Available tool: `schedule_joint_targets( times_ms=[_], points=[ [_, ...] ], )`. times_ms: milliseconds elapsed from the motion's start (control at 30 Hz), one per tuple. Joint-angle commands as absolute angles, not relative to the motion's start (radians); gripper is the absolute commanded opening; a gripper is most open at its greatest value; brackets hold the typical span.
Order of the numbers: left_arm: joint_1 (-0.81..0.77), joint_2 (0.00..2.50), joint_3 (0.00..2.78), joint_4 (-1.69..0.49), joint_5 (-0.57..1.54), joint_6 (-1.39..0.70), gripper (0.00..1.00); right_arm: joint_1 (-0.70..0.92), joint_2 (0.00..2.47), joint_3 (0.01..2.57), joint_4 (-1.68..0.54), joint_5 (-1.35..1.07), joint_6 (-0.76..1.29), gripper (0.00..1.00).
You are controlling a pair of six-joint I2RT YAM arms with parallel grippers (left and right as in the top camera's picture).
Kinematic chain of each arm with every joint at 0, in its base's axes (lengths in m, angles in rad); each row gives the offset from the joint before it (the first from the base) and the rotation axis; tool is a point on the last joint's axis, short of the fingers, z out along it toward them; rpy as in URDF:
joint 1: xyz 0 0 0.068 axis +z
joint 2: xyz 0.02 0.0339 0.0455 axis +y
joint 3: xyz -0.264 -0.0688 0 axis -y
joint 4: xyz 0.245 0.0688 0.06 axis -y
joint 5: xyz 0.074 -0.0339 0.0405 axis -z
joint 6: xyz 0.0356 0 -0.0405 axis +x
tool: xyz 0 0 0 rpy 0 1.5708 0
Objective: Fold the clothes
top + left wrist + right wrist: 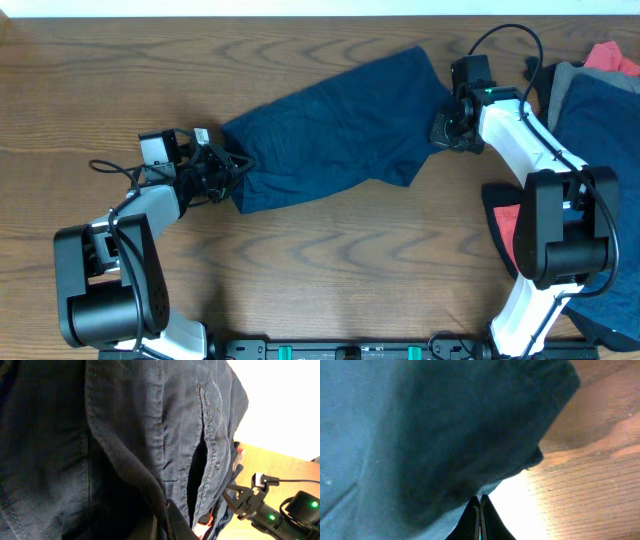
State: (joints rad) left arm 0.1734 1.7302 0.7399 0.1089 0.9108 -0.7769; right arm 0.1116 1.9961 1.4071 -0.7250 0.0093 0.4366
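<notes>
A dark navy garment (330, 135) lies spread across the middle of the wooden table, stretched between the two grippers. My left gripper (228, 170) is shut on its left end. In the left wrist view the navy fabric (125, 435) with its seams fills the frame above the fingers (167, 522). My right gripper (447, 125) is at the garment's right edge. In the right wrist view its fingers (480, 507) are pressed together at the hem of the fabric (430, 430).
A pile of other clothes lies at the right edge: a navy piece (600, 110), a grey one (565, 80) and a red one (610, 57). Another red piece (508, 222) lies by the right arm's base. Bare wooden table (330, 260) lies in front.
</notes>
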Motion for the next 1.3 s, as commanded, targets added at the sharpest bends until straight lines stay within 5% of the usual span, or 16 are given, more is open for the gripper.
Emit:
schedule_joint_targets(
  times_ms=[0,1267],
  points=[
    [0.176,1.736,0.748,0.105,0.932,-0.752,0.06,0.103,2.005,1.411,-0.729,0.089,0.460,0.01],
    [0.176,1.736,0.748,0.104,0.935,-0.752,0.06,0.097,2.083,1.398,-0.611,0.109,0.799,0.01]
  ],
)
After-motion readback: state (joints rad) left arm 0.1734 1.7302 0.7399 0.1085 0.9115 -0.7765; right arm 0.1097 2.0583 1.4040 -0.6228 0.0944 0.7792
